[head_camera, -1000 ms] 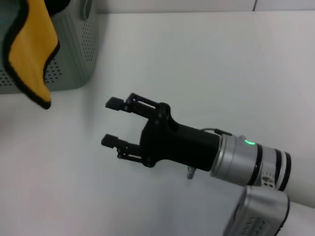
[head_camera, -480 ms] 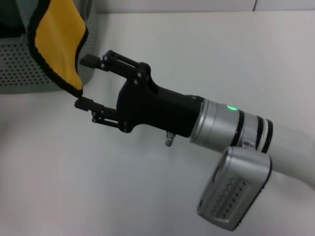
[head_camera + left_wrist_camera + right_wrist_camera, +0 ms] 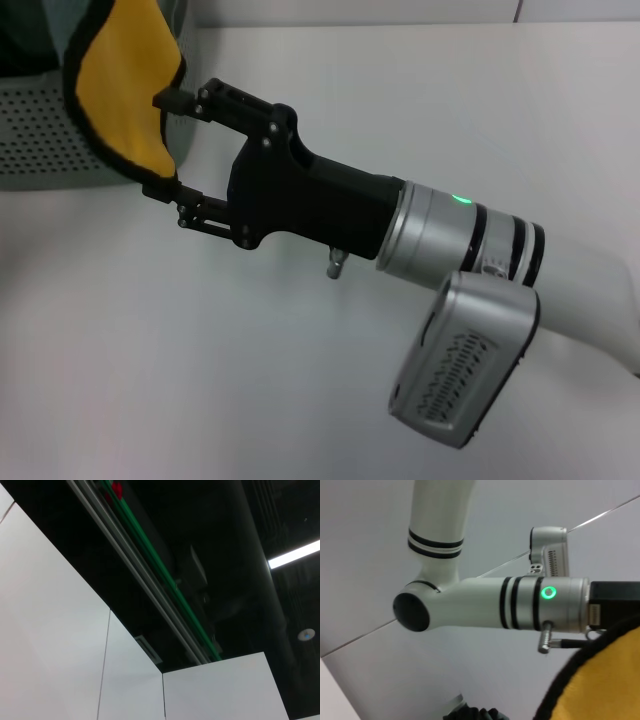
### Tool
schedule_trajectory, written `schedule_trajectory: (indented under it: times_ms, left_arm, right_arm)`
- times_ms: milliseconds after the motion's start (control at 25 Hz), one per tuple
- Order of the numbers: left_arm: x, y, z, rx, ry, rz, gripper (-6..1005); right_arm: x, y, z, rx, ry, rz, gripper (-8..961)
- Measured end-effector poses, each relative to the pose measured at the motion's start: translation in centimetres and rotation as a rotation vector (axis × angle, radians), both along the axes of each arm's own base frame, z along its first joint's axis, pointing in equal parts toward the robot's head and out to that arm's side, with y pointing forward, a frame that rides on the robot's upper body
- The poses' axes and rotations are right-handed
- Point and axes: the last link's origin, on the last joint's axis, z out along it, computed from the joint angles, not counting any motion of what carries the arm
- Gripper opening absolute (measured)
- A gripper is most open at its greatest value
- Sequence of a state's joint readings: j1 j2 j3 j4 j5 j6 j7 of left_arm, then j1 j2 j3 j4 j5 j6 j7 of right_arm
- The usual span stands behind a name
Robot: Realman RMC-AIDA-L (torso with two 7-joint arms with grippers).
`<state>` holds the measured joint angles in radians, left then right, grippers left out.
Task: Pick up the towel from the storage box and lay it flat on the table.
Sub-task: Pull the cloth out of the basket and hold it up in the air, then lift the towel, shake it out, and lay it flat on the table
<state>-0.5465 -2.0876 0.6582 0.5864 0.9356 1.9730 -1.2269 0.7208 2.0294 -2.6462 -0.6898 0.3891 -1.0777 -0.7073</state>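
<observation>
I see the soft cloth towel, yellow side facing me with black edging, hanging in the air at the upper left, in front of the pale grey-green perforated plastic storage box. Its top runs out of the head view, so what holds it up I cannot tell. My black right gripper reaches in from the right above the smooth white table, jaws wide apart, one fingertip on each side of the towel's lower hanging corner, not closed on it. A green light shows on the silver wrist ring. The right wrist view shows a yellow, black-edged patch of towel close by and a white arm with a green light beyond it. The left gripper is out of sight; the left wrist view shows only ceiling and white walls.
</observation>
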Motion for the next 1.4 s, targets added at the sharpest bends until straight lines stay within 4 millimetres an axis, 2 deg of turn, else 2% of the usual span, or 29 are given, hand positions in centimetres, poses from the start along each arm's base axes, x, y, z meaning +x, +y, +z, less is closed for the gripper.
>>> schedule_trajectory:
  times_ms: [160,600,840,1240,1360,1400]
  left_arm:
    - [-0.3,-0.2,0.1,0.005,-0.002,0.009,51]
    - [-0.7,-0.3,0.1,0.001,0.002,0.023,64]
    - [-1.2,-0.6,0.2,0.005,0.002,0.040,71]
    - [-1.9,-0.9,0.4,0.014,-0.004,0.064,82]
    - [-2.9,-1.6,0.4,0.017,-0.008,0.097,86]
    - [-5.9,-3.8,-0.7,-0.017,0.053,0.206,87]
  right_arm:
    - [0.4,-0.5,0.2,-0.002,0.023,-0.015,655]
    - [0.6,-0.3,0.7,0.001,0.075,-0.074,434]
    - [0.8,-0.8,0.9,-0.001,0.098,-0.084,390]
    - [1.1,-1.0,0.7,-0.021,0.095,-0.099,87]
    - [1.0,-1.1,0.8,-0.042,0.112,-0.107,15]
    - [2.0,-2.8,2.3,-0.100,0.257,-0.134,15]
